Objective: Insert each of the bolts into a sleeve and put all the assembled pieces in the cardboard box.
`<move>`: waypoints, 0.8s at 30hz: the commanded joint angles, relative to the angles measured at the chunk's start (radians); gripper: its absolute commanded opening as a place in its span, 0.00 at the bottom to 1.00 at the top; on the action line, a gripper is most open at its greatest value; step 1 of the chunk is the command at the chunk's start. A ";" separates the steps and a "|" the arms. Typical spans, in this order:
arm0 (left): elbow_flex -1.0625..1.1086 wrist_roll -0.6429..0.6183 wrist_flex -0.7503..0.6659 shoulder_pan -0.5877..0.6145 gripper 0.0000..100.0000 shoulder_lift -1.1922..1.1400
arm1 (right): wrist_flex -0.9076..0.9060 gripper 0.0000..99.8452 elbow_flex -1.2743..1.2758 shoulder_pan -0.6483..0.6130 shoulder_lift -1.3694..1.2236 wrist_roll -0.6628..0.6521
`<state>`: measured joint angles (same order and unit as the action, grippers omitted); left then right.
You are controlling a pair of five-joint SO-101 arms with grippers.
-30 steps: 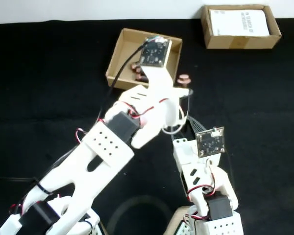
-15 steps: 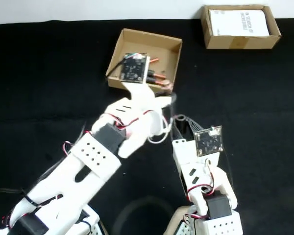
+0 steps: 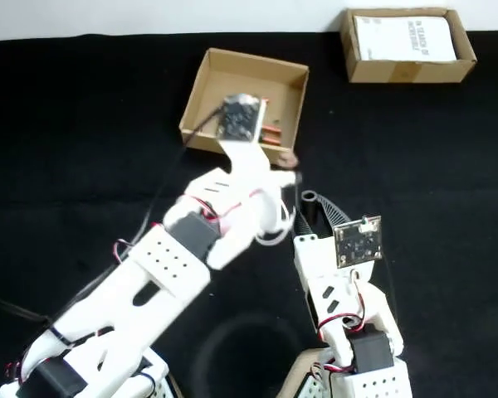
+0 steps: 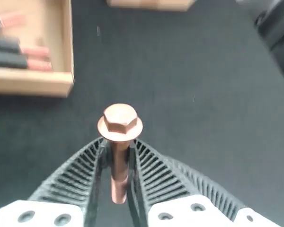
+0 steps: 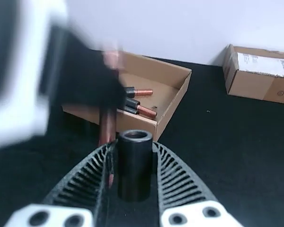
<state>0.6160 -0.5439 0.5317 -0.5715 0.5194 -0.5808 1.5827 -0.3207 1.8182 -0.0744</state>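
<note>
The left gripper [image 4: 117,147] pinches a copper bolt [image 4: 119,124] by its shank, with the hex head standing clear of the fingertips. The right gripper [image 5: 132,147] clamps an upright black sleeve [image 5: 133,165], its bore open at the top. In the right wrist view the bolt hangs just beside the sleeve, blurred.

Seen from above, the cardboard box [image 3: 201,91] lies at 11 o'clock from the right gripper on the black table [image 3: 83,124]. The left arm's wrist covers the box's middle. Assembled pieces [image 5: 138,101] lie inside. A second box [image 3: 402,71], holding paper, sits at 1 o'clock.
</note>
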 commanded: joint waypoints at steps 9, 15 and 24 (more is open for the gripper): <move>-0.183 0.077 -0.026 0.058 0.01 0.021 | -0.001 0.01 -0.027 -0.004 0.005 -0.003; -0.185 0.077 -0.026 -0.038 0.01 0.019 | -0.001 0.01 -0.027 -0.004 0.005 -0.003; -0.186 0.077 -0.031 -0.041 0.01 -0.058 | 0.002 0.01 -0.027 -0.004 0.005 -0.003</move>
<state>0.4826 -0.4672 0.5255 -0.6022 0.4703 -0.5808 1.5842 -0.3222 1.8167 -0.0744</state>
